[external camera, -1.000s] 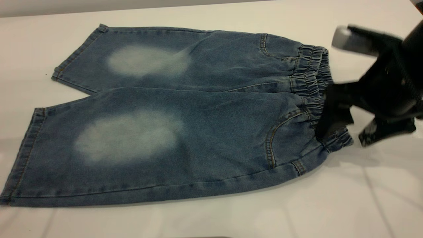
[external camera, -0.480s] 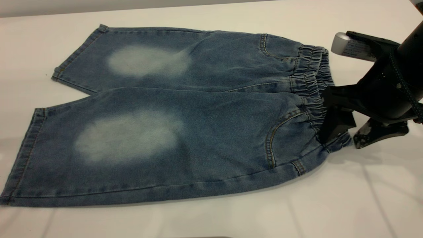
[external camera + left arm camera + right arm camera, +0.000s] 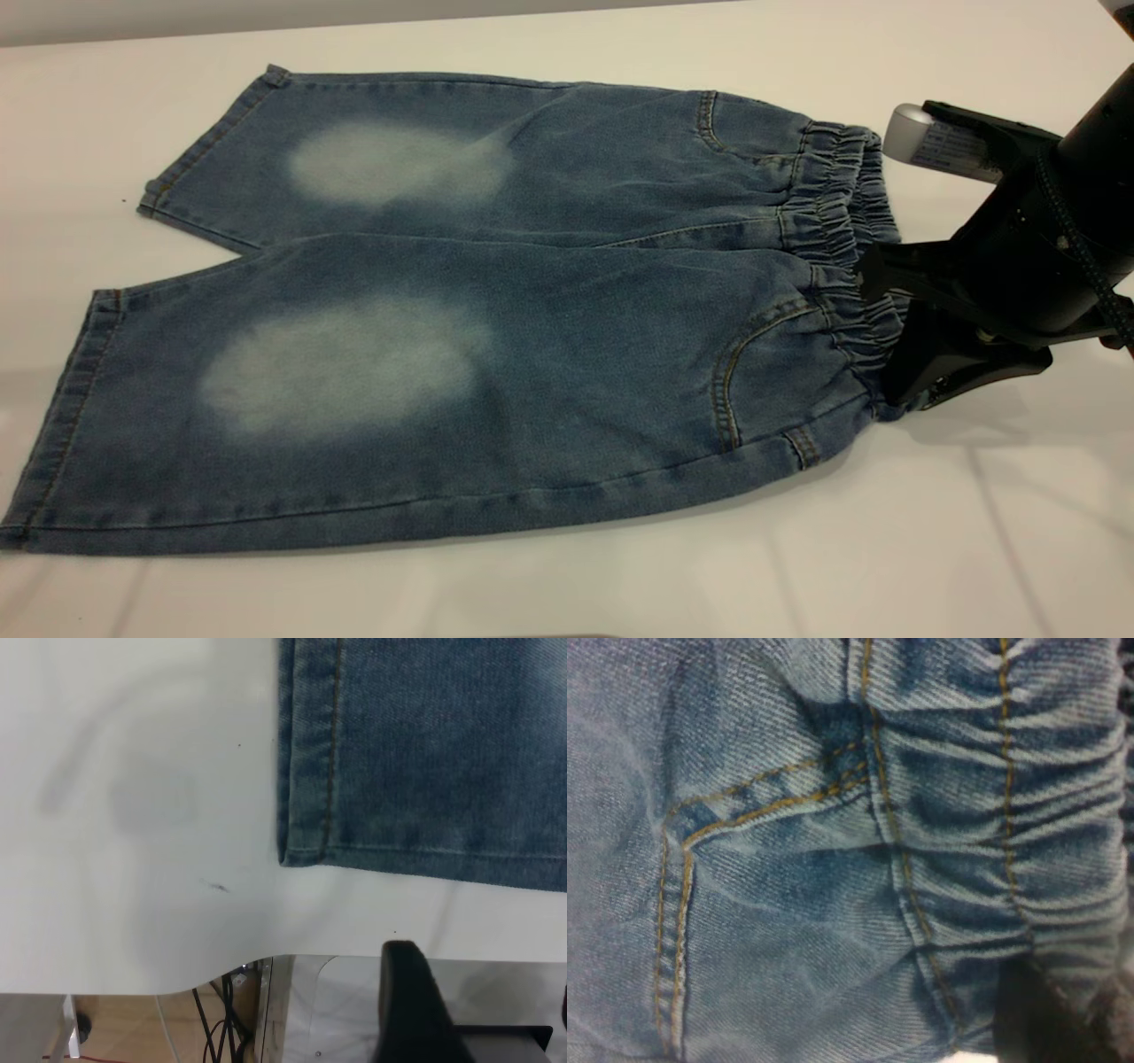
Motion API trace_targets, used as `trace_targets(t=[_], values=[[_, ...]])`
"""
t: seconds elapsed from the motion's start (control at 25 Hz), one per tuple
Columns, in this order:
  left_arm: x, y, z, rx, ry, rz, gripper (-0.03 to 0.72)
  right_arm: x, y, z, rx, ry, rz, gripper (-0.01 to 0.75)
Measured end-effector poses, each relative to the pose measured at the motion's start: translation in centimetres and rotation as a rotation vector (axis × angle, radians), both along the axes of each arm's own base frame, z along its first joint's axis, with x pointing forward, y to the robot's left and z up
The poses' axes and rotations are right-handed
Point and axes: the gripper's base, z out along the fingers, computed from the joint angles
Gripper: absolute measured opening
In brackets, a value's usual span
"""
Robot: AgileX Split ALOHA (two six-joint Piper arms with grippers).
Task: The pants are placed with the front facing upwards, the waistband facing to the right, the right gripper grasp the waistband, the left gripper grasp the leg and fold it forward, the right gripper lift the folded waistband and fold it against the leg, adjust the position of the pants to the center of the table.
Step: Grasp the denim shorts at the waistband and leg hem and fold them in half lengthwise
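The blue denim pants [image 3: 496, 301] are lying flat, front up, on the table [image 3: 886, 549], ruffled waistband [image 3: 842, 230] pointing right.

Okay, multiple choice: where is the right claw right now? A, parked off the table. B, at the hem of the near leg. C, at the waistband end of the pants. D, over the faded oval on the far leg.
C: in the exterior view the right claw sits at the waistband on the right end of the pants, its black fingers on either side of the gathered denim edge.
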Motion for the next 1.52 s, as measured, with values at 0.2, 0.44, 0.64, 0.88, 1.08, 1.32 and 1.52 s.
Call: trace_targets(t=[0.2, 0.44, 0.64, 0.88, 1.08, 1.32, 1.52], values=[[-0.2, 0.1, -0.1, 0.006, 0.018, 0.001, 0.359, 0.0, 0.1, 0.3, 0.007, -0.005, 0.008, 0.038], [-1.7, 0.1, -1.4, 0.012, 0.075, 0.01, 0.359, 0.1, 0.2, 2.0, 0.02, -0.05, 0.044, 0.038], [-1.7, 0.6, -1.9, 0.075, 0.028, -0.027, 0.359, 0.0, 0.2, 2.2, 0.027, -0.045, 0.059, 0.038], [-1.8, 0.8, -2.8, 0.094, 0.019, -0.023, 0.359, 0.0, 0.3, 2.2, 0.028, -0.045, 0.069, 0.038], [-1.4, 0.8, -5.4, 0.097, 0.056, -0.03, 0.359, 0.0, 0.3, 2.2, 0.027, -0.046, 0.075, 0.038], [-1.2, 0.9, -9.1, 0.109, 0.146, -0.056, 0.403, 0.0, 0.3, 2.2, 0.026, -0.05, 0.087, 0.038], [-0.9, 0.9, -11.1, 0.106, 0.157, -0.061, 0.472, 0.0, 0.3, 2.2, 0.025, -0.051, 0.09, 0.038]])
